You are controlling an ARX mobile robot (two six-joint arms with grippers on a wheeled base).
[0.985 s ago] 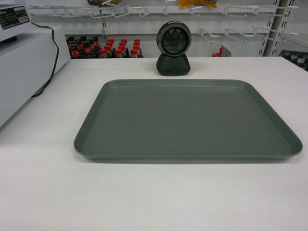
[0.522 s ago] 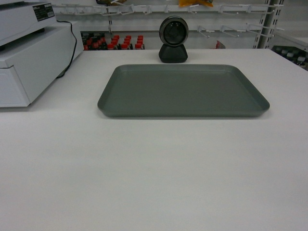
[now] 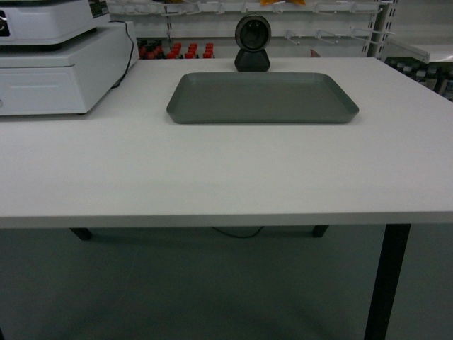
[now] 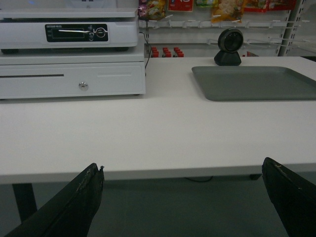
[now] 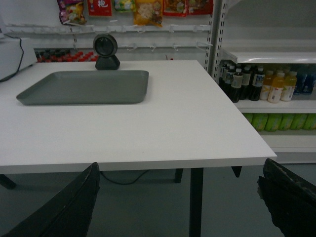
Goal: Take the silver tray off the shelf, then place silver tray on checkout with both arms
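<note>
Matte black, blunt, scuffed fingers [image 4: 74, 207] on both wrists

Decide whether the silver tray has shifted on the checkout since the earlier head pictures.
No. The silver tray keeps its spot just before the scanner; only the camera has backed away.

silver tray [image 4: 256, 81]: right end cut off | cash register [image 3: 49, 64]: left side cropped

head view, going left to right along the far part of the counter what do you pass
White cash register → its black cable → silver tray, lying flat on the checkout. The black scanner stands behind the tray, so its place in the order overlaps.
</note>
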